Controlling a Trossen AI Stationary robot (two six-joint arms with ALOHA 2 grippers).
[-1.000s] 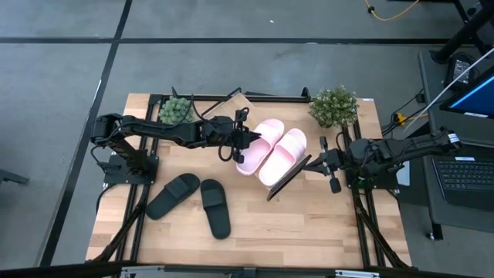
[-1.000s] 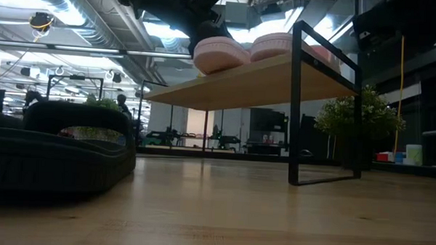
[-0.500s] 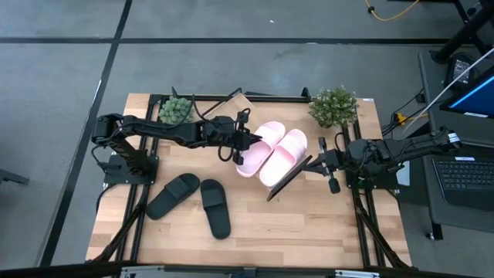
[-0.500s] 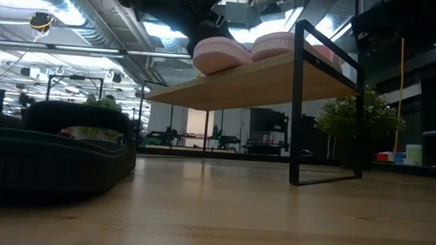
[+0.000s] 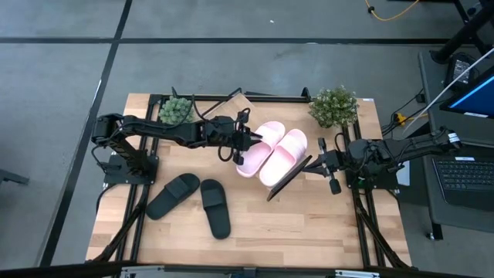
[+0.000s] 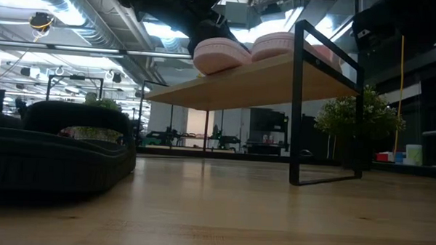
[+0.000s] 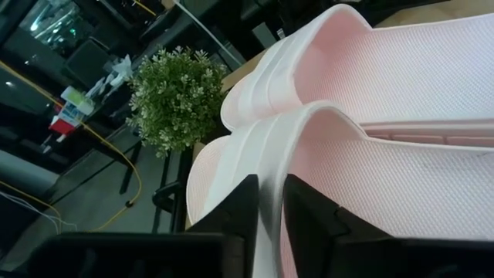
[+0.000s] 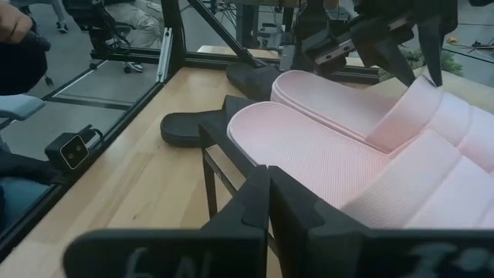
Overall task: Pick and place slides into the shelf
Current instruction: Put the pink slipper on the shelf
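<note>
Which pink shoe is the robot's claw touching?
The pink slide nearer the left arm: the left end effector straddles its strap. The other pink slide sits beside it, untouched.

Right plant: bushy potted plant at the tabletop's far right corner (also in the left wrist view).
Left plant: smaller green plant at the far left corner.
Laptop: open laptop beside the table's right edge.
Tabletop: light wooden tabletop.

shelf board under pink slides
</note>
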